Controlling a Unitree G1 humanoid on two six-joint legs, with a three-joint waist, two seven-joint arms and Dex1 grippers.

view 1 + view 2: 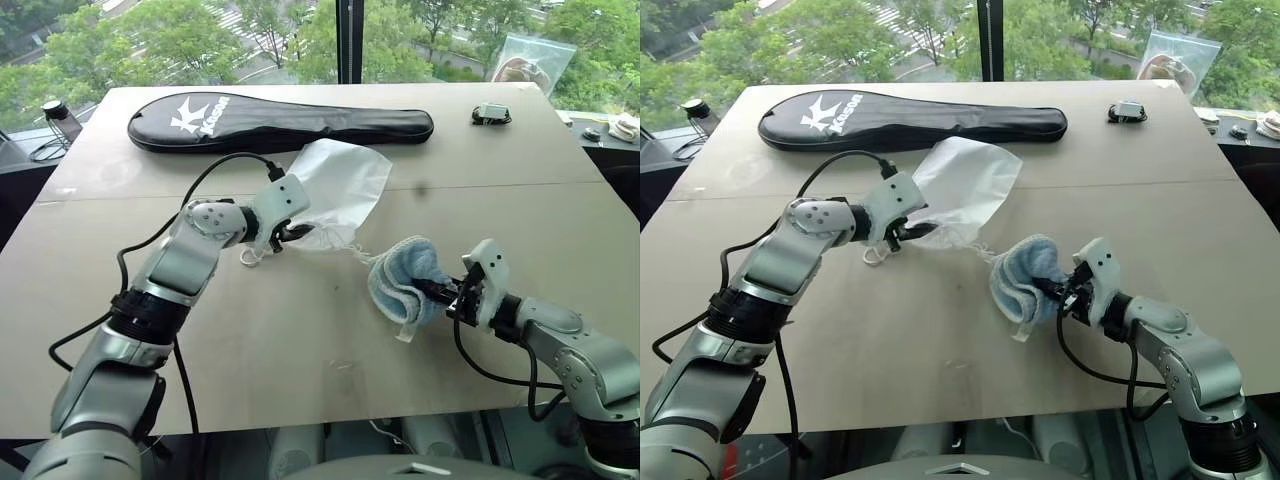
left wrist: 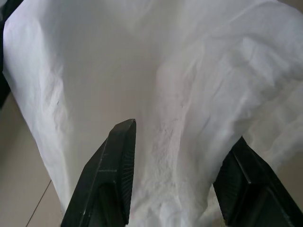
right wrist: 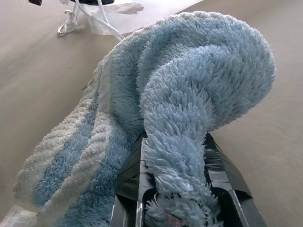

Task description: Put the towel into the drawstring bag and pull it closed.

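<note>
Left eye view shows the right end effector [image 1: 447, 295] closed on the towel [image 1: 402, 281], which hangs from its fingers as a folded blue wad with its lower edge at or just above the surface [image 1: 300, 350]; contact there cannot be told. The drawstring bag [image 1: 335, 195] lies on the surface near the left end effector [image 1: 285, 235], its body spread toward the long black racket case [image 1: 280, 120] and its corded mouth trailing toward the towel.

In the left wrist view the 2 black fingers [image 2: 116, 179] stand apart with white bag fabric between and beyond them, so the left end effector is parted at the bag, not clamped on it.

Risks, as a judgement from this layout:
- The bag mouth looks flat and bunched, not held wide. If the left end effector closes on both layers together, the mouth would be pinched shut and the towel would only push the sack along the surface.
- The bag is thin and light; a push from the bulky towel could slide or crumple it unless 1 edge is anchored.
- The loose cords [image 1: 352, 252] lie between bag and towel and could snag on the terry or be dragged inside, leaving nothing to pull.
- The towel is held by a small fold, so it could unfold or slip free partway in.
</note>
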